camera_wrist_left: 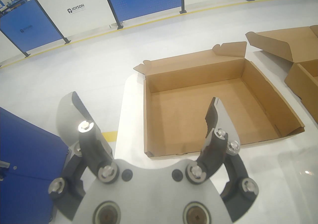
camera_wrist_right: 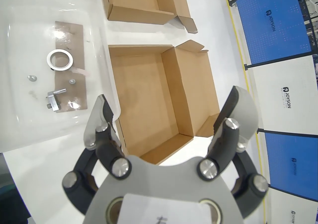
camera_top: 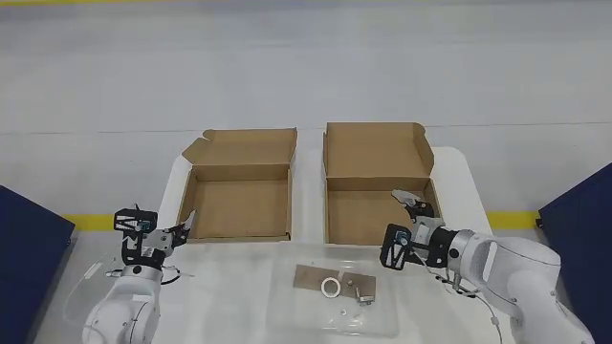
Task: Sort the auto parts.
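Metal ring (camera_wrist_right: 60, 59), bracket (camera_wrist_right: 55, 101) and small nuts (camera_wrist_right: 31, 77) lie in clear tray (camera_wrist_right: 15, 120), near two open cardboard boxes (camera_top: 236, 208).
Left gripper (camera_wrist_left: 144, 101), right gripper (camera_wrist_right: 169, 96): both spread wide, holding nothing.

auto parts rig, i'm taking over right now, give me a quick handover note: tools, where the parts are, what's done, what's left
Left tool: open, empty, near the front corner of the left cardboard box.
Right tool: open, empty, at the front edge of the right cardboard box.
Parts: all in the clear tray at the table's front, between the arms: metal ring, metal bracket, small fastener on the brown card, and second small fastener off it.
Done: nothing sorted; both boxes are empty.
Left: move every part from the tray into a box.
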Available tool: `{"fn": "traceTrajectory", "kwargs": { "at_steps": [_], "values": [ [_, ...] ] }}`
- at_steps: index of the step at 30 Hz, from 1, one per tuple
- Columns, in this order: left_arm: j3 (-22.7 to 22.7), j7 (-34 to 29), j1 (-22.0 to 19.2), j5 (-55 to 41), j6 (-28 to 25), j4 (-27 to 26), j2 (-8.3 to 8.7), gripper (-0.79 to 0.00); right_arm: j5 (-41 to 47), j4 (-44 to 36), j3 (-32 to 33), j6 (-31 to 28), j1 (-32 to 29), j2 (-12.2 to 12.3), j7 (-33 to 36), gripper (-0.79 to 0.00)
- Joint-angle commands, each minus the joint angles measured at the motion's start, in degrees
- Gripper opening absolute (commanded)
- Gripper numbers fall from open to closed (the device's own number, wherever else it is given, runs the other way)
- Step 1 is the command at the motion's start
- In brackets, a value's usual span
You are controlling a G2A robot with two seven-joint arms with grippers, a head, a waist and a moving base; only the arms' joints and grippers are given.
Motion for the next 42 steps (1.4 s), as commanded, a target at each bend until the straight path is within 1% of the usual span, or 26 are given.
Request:
{"fn": "traceTrajectory", "kwargs": {
  "at_steps": [1,3,5,6,8,11,14,18,26,27,29,30,33,35,42],
  "values": [
    [0.00,0.00,0.00,0.00,0.00,0.00,0.00,0.000,-0.02,0.01,0.01,0.01,-0.01,0.00,-0.02,0.000],
    [0.00,0.00,0.00,0.00,0.00,0.00,0.00,0.000,0.12,-0.16,-0.22,-0.14,-0.04,0.00,-0.35,0.000],
    [0.00,0.00,0.00,0.00,0.00,0.00,0.00,0.000,-0.86,-1.08,-1.30,-2.30,0.36,0.19,-0.77,0.000],
    [0.00,0.00,0.00,0.00,0.00,0.00,0.00,0.000,-1.77,-1.39,-1.78,-3.70,0.81,0.35,-0.11,0.000],
    [0.00,0.00,0.00,0.00,0.00,0.00,0.00,0.000,-2.26,-1.81,-3.92,-3.70,1.65,0.86,1.40,0.000],
    [0.00,0.00,0.00,0.00,0.00,0.00,0.00,0.000,-1.95,-2.14,-8.21,-3.70,3.47,2.00,5.31,0.000],
    [0.00,0.00,0.00,0.00,0.00,0.00,0.00,0.000,-0.18,-1.74,-13.17,-3.70,6.40,3.42,11.23,0.000],
    [0.00,0.00,0.00,0.00,0.00,0.00,0.00,0.000,7.84,0.78,-20.91,-3.70,11.57,5.50,20.42,0.000],
    [0.00,0.00,0.00,0.00,0.00,0.00,0.00,0.000,7.84,0.78,-20.91,-3.70,11.57,5.50,20.42,0.000],
    [0.00,0.00,0.00,0.00,0.00,0.00,0.00,0.000,7.69,0.62,-21.20,-3.70,11.52,5.52,20.26,0.000],
    [0.00,0.00,0.00,0.00,0.00,0.00,0.00,0.000,6.28,0.41,-23.99,-3.70,11.69,5.86,20.55,0.000],
    [0.00,0.00,0.00,0.00,0.00,0.00,0.00,0.000,7.70,1.00,-24.35,-3.70,12.13,5.95,20.31,0.000],
    [0.00,0.00,0.00,0.00,0.00,0.00,0.00,0.000,12.25,2.00,-26.09,-3.70,14.37,6.60,22.25,0.000],
    [0.00,0.00,0.00,0.00,0.00,0.00,0.00,0.000,13.79,3.26,-27.74,-3.70,16.56,7.37,22.25,0.000],
    [0.00,0.00,0.00,0.00,0.00,0.00,0.00,0.000,18.44,8.59,-35.73,-3.30,25.51,10.83,22.67,0.000]
  ]
}}
